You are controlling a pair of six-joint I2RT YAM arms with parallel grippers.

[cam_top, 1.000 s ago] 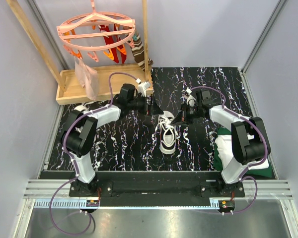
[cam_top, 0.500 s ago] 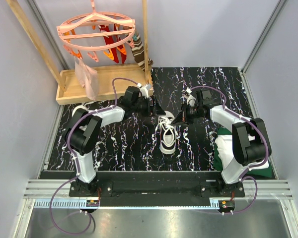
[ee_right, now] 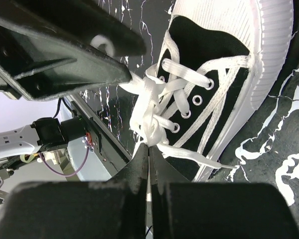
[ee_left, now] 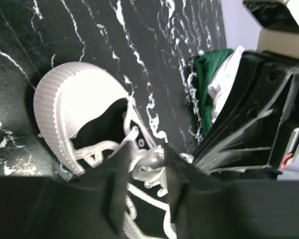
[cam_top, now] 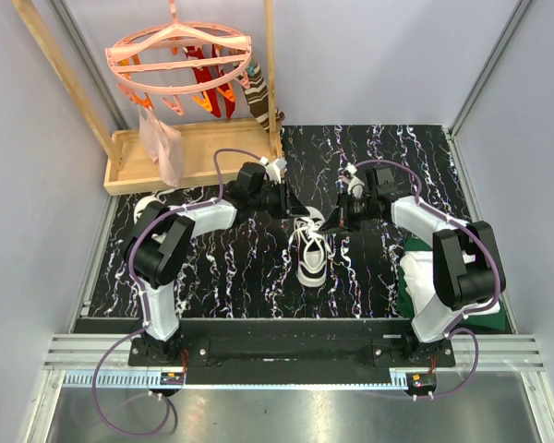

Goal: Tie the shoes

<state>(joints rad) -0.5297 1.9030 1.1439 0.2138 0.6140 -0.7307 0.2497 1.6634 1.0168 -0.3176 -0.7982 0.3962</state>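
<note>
One black shoe (cam_top: 311, 254) with a white toe cap stands mid-table, toe toward the back. My left gripper (cam_top: 292, 205) reaches its tongue from the left. In the left wrist view the left gripper (ee_left: 146, 149) is closing its jaws around a bunch of white lace loops (ee_left: 148, 167) above the shoe (ee_left: 70, 104). My right gripper (cam_top: 333, 221) comes in from the right. The right wrist view shows this gripper (ee_right: 149, 147) shut on a lace strand (ee_right: 148, 122) of the shoe (ee_right: 209, 84). A white shape (cam_top: 150, 203) by the left arm may be the other shoe.
A wooden tray (cam_top: 194, 148) lies at the back left under a pink clip hanger (cam_top: 180, 55) and a wooden post (cam_top: 270, 65), with a striped sock (cam_top: 257, 92) hanging there. A folded white-and-green cloth (cam_top: 425, 277) sits beside the right arm.
My left gripper has moved right onto the shoe's laces and its jaws have narrowed from wide open around the lace bunch. The right gripper has held still on its strand.
</note>
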